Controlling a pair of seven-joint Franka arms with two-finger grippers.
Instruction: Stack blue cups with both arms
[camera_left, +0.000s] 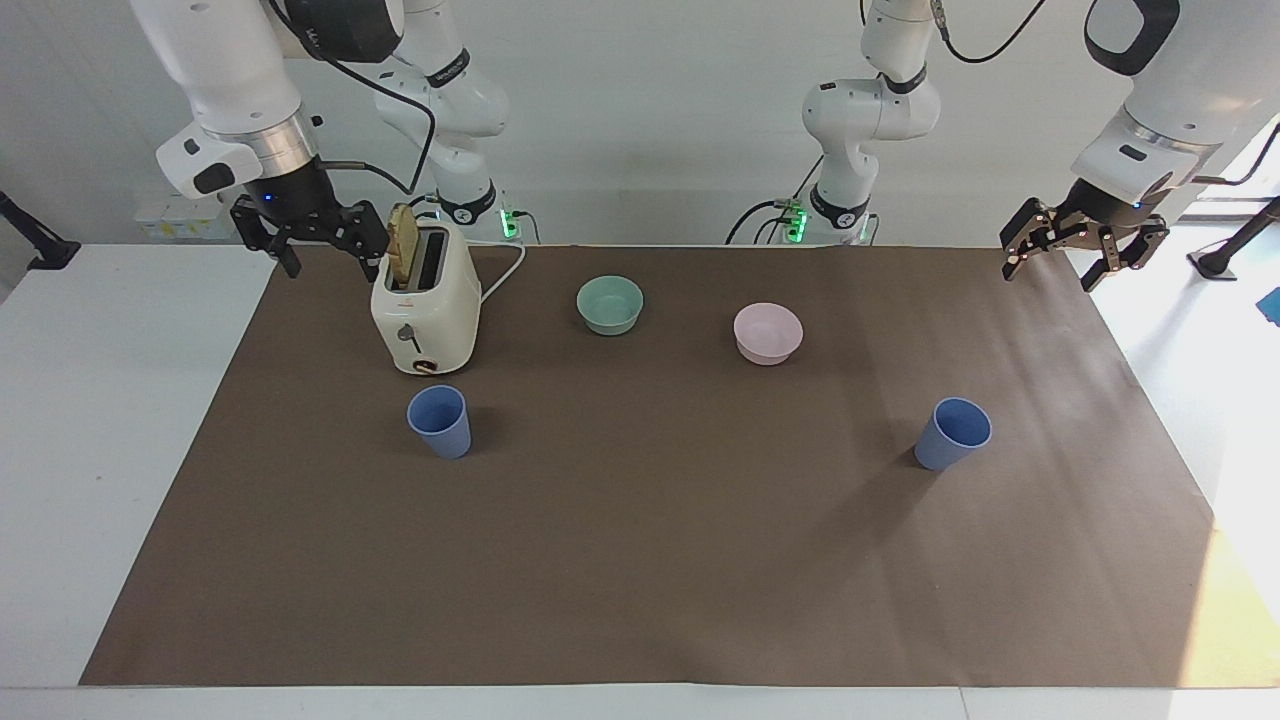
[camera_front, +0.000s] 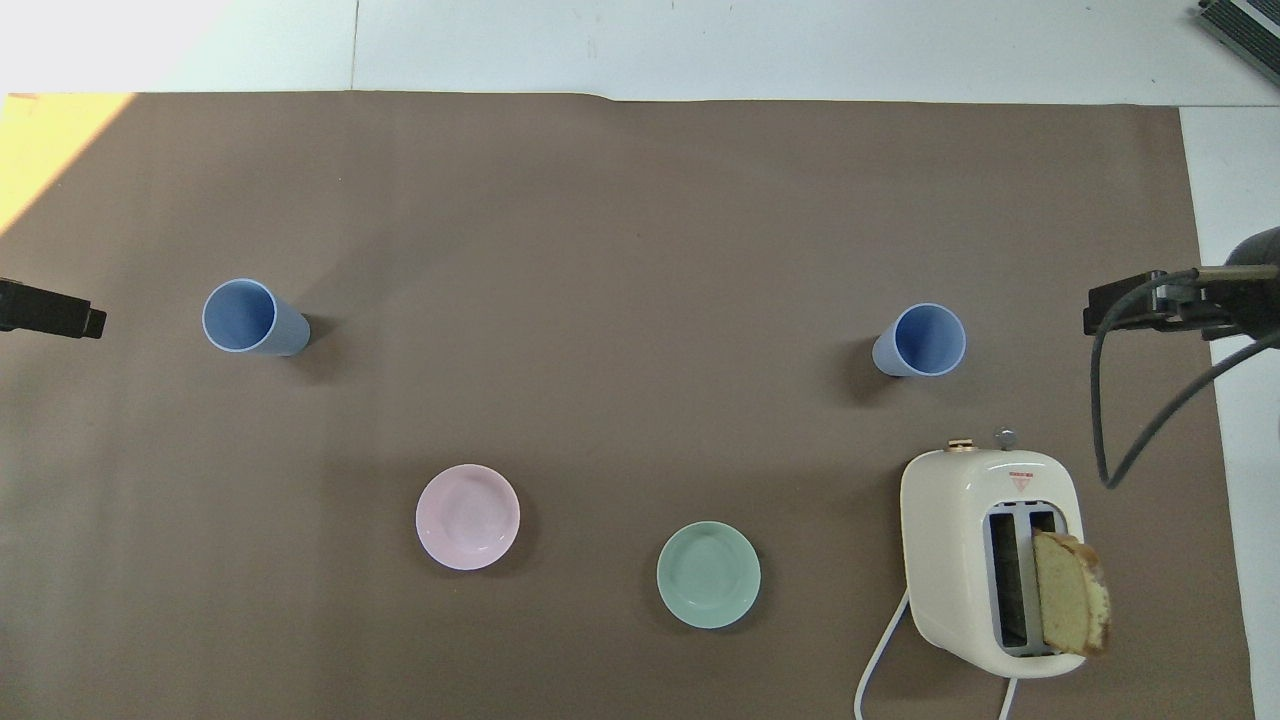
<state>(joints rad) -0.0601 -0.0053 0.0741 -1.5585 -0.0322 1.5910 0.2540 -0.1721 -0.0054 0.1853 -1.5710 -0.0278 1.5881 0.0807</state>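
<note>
Two tools aloft (camera_left: 1082, 260) (camera_left: 312, 240); two blue cups (camera_left: 439, 421) (camera_left: 953, 433).

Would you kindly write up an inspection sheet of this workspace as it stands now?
Surface: brown mat over a white table, flat.
Job's things: two blue cups, upright and apart, unstacked; one just farther from the robots than the toaster, the other toward the left arm's end.
Clutter: cream toaster with a bread slice standing in a slot; green bowl and pink bowl, both empty.
Grippers: right gripper open, raised beside the toaster; left gripper open, raised over the mat's corner; neither holds anything.
Cables: white toaster cord; black cable hanging at the right arm.
Surroundings: white wall; other robot arms and black stands beyond the mat.
</note>
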